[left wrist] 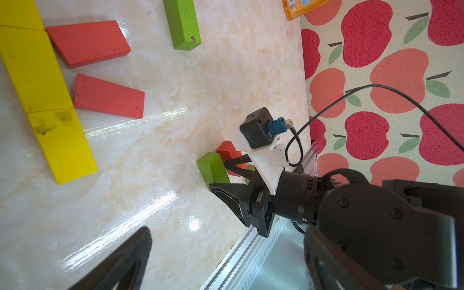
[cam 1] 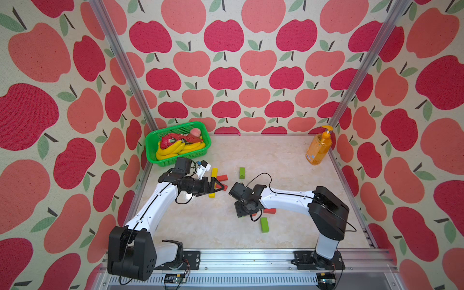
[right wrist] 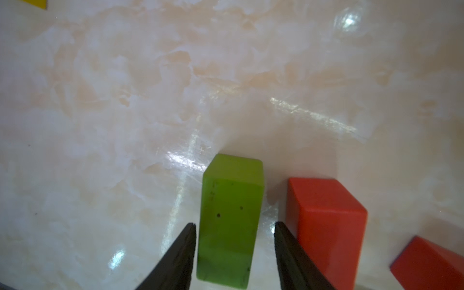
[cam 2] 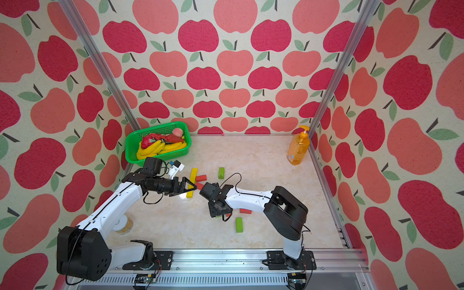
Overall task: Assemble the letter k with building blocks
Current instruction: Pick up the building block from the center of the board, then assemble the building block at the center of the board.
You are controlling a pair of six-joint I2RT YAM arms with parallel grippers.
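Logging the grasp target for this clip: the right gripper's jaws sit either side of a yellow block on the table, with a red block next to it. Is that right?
Not quite. The right gripper has its jaws either side of a green block, not a yellow one; the right wrist view shows it. It lies on the table with the red block next to it.
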